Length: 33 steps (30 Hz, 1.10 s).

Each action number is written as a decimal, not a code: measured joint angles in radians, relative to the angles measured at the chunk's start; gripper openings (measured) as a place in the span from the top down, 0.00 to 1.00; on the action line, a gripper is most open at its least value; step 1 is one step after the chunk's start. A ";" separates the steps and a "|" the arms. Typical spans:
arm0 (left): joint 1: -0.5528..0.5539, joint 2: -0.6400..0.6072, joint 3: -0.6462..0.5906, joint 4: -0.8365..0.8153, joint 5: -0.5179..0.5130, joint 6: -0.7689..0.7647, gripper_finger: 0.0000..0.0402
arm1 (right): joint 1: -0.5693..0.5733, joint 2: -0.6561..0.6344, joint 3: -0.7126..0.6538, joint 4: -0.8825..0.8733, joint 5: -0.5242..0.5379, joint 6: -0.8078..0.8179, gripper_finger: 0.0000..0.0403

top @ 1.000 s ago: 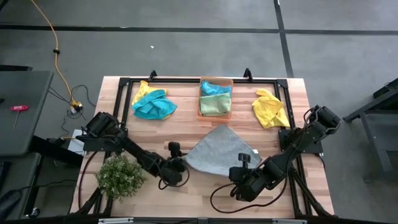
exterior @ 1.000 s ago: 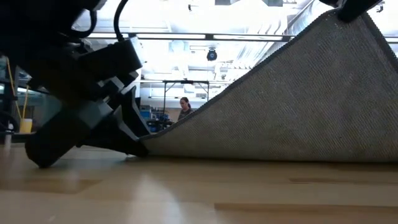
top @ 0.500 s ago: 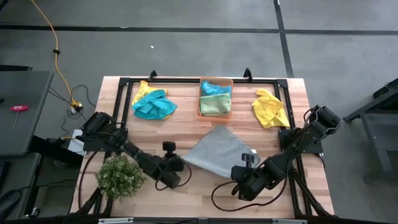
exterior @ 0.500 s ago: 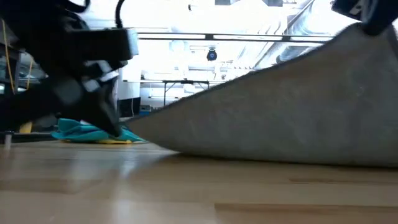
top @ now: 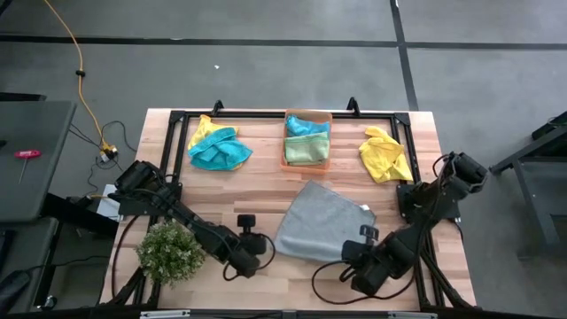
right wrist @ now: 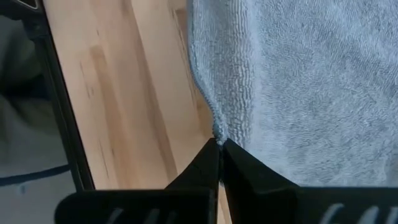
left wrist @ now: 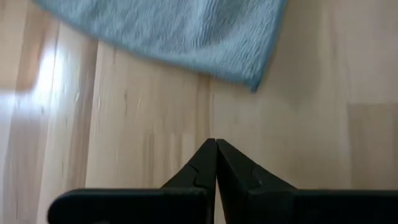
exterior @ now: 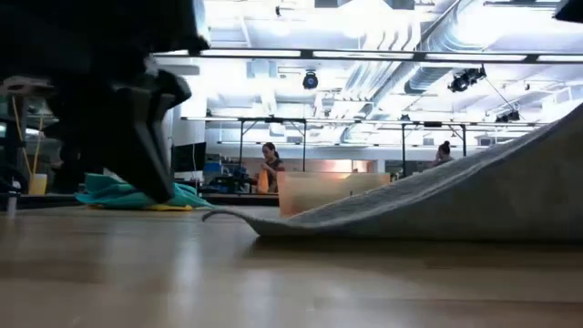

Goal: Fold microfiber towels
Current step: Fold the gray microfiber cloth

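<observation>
From above, the grey towel (top: pixel 323 232) lies spread at the middle of the wooden table (top: pixel 266 177), just in front of the orange bin (top: pixel 307 139), which holds a teal towel (top: pixel 306 126) above a green one (top: pixel 306 149). Only the right wrist view shows that the right gripper (right wrist: pixel 219 144) is clenched on the grey towel's edge (right wrist: pixel 292 81), its fingers pinching the hem. Only the left wrist view shows the left gripper (left wrist: pixel 216 146) pressed shut on nothing, with a corner of the towel (left wrist: pixel 186 31) lying just ahead of it on bare wood. The low view adds what the others miss: the towel's near corner (exterior: pixel 437 205) curls off the table and the cloth rises toward the right side, and behind it a bright workshop with ceiling ducts and two people far back. Left of the bin sits a teal-and-yellow heap (top: pixel 217 146); right of it a yellow towel (top: pixel 384 154). A bushy plant (top: pixel 168 251) stands far left of the grey towel.
</observation>
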 joint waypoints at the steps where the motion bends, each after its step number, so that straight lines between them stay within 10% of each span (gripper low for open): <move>1: 0.002 0.000 0.000 0.015 0.000 0.025 1.00 | 0.006 0.000 0.000 0.001 0.008 0.007 1.00; 19: -0.012 0.058 -0.006 0.320 -0.035 0.447 0.53 | 0.011 0.000 0.000 0.004 0.045 0.006 1.00; 33: 0.056 0.131 0.019 0.288 -0.047 0.448 0.56 | 0.011 0.000 0.000 0.022 0.064 0.006 1.00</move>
